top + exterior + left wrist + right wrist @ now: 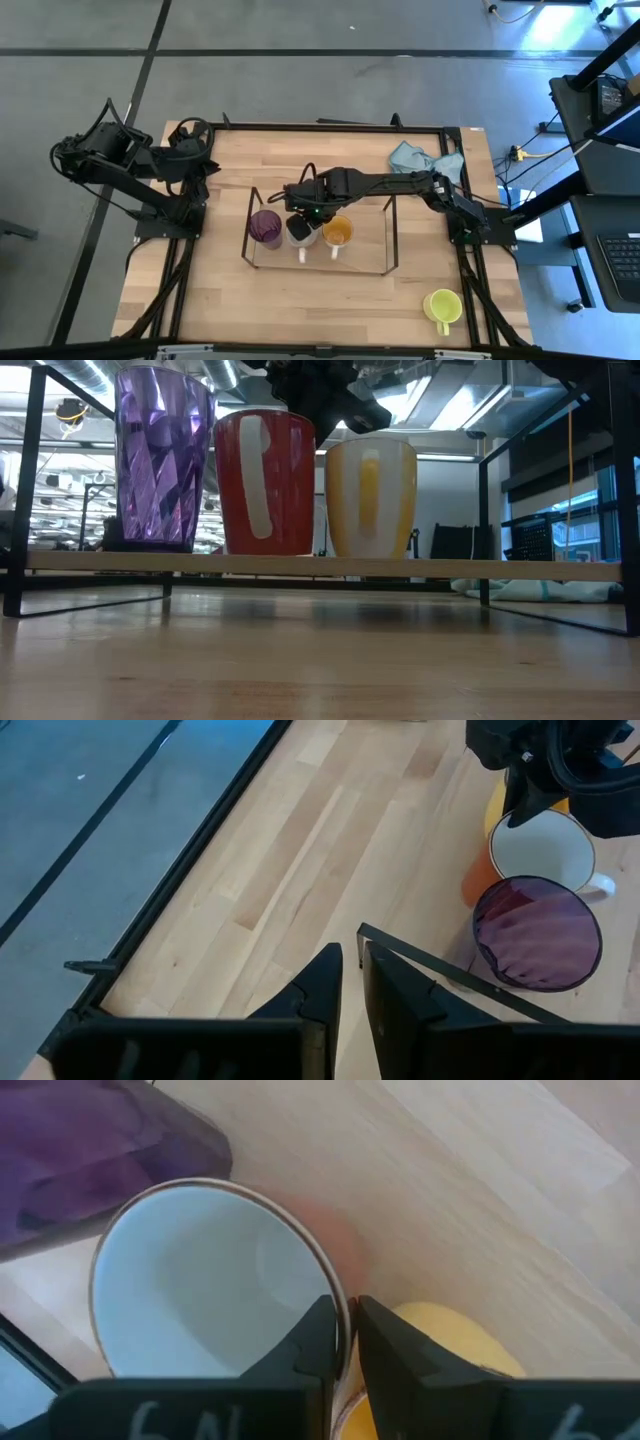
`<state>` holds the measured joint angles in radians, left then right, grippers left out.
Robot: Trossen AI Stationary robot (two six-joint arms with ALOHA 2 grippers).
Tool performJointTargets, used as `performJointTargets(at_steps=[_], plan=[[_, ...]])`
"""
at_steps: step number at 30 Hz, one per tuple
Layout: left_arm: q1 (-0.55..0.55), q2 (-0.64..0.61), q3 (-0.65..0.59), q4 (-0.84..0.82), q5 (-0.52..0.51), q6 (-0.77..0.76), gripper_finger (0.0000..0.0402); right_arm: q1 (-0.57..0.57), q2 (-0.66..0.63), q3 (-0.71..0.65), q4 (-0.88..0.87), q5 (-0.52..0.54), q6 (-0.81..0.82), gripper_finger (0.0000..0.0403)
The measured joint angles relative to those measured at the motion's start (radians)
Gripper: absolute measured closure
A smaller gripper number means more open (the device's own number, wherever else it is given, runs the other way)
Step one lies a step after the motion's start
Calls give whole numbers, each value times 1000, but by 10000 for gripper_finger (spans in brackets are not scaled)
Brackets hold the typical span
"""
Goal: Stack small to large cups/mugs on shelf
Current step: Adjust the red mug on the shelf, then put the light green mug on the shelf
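Note:
Three cups stand upright in a row on the black wire shelf (pixel 390 238) (pixel 450 569): a dark purple cup (pixel 265 228) (pixel 165 460), a brown-orange mug with white inside (pixel 300 234) (pixel 265 480) and an orange mug (pixel 338 232) (pixel 370 495). My right gripper (pixel 300 216) (pixel 347 1340) reaches in from the table's right and is shut on the middle mug's rim. The yellow-green mug (pixel 442 307) stands on the table near the right near corner. My left gripper (pixel 352 985) waits shut by the table's left far corner. My right gripper holds the brown-orange mug by its rim (pixel 338 1285) on the side facing the orange mug (pixel 450 1335). One finger (pixel 318 1342) is inside the white hollow and one (pixel 390 1355) outside, coming from above and pointing down. The mug stands upright with its base on the shelf.
A light blue cloth (pixel 425 158) lies crumpled at the table's far right. The black frame (pixel 330 127) edges the wooden table. Bare wood lies in front of the shelf and to its left.

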<state>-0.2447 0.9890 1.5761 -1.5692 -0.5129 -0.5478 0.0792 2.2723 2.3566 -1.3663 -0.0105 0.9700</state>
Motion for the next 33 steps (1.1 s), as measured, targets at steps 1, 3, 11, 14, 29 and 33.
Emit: performJointTargets(at_steps=[1, 3, 11, 14, 29, 33], plan=[[0, 0, 0, 0, 0, 0, 360, 0, 0, 0, 0, 0, 6, 358], [0, 0, 0, 0, 0, 0, 360, 0, 0, 0, 0, 0, 20, 358], [0, 0, 0, -1, 0, 8, 360, 0, 0, -1, -6, 0, 17, 358], [0, 0, 0, -1, 0, 8, 360, 0, 0, -1, -6, 0, 15, 358], [0, 0, 0, -1, 1, 9, 360, 0, -2, -1, -8, -11, -14, 279], [0, 0, 0, -1, 1, 9, 360, 0, -24, -1, -32, -10, -32, 275]])
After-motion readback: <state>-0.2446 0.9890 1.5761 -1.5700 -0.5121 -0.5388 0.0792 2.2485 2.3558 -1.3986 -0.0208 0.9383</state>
